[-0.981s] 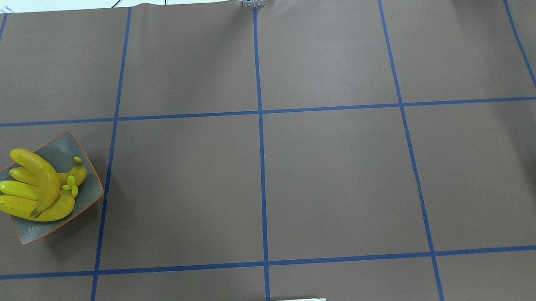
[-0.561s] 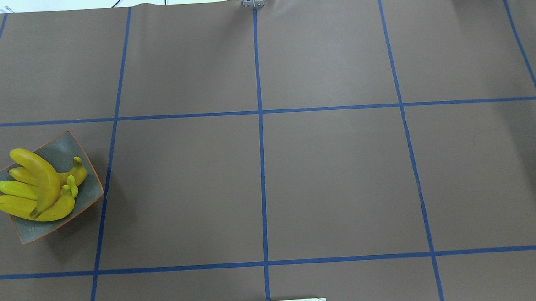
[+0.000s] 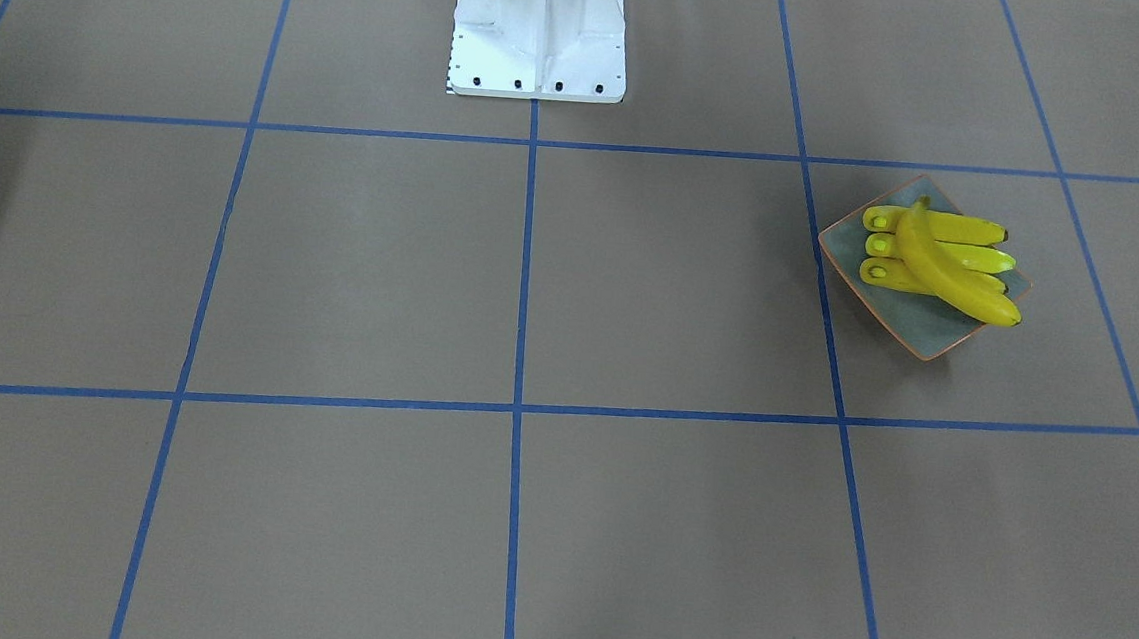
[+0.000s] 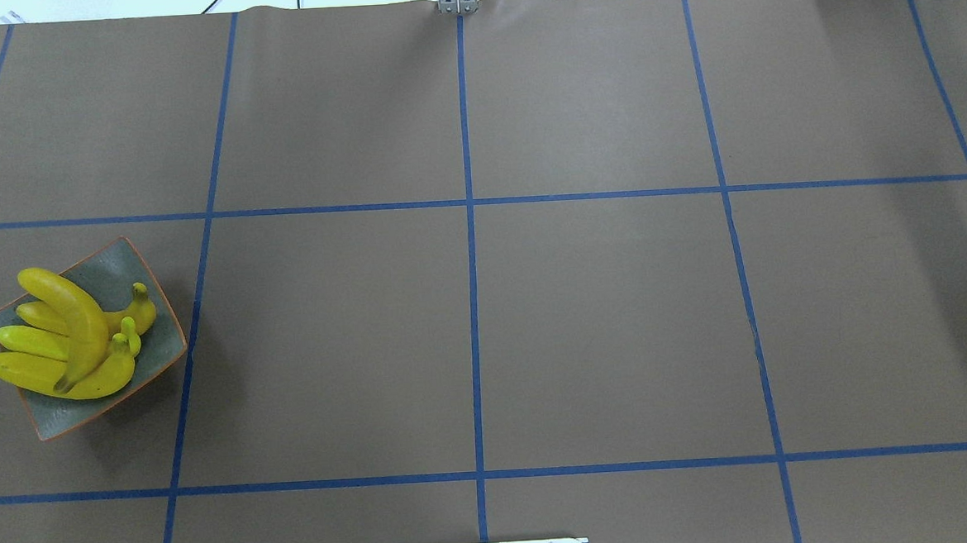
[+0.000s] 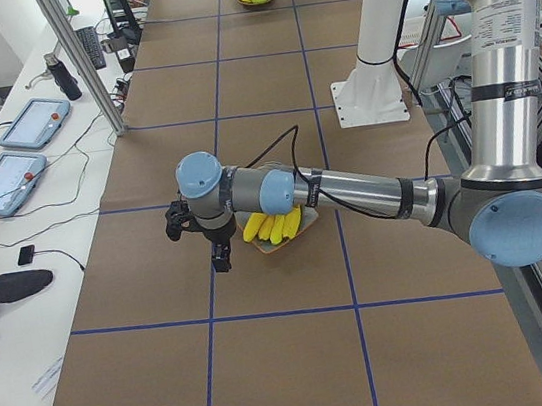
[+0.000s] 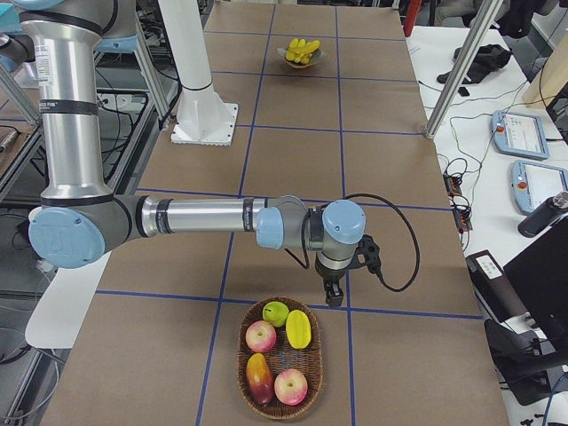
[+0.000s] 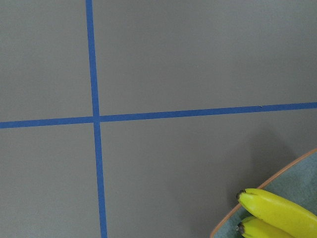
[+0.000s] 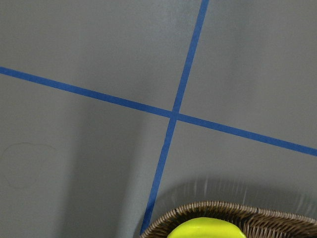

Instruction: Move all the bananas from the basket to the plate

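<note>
Nothing is differing from earlier: four glossy yellow bananas (image 4: 81,326) are lying heaped on the squarish grey-green, orange-rimmed plate (image 4: 115,270). I cannot tell how the jaws of the left gripper (image 5: 221,262) or the right gripper (image 6: 333,297) are standing.

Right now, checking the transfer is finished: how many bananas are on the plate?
4, all on the plate: the far banana, the middle banana and the near banana lie side by side; the fourth banana lies across them. None seems hidden.

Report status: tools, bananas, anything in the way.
Left tool by plate, right tool by basket; open or shut unclear. Four bananas on plate. Basket shows other fruit only.
</note>
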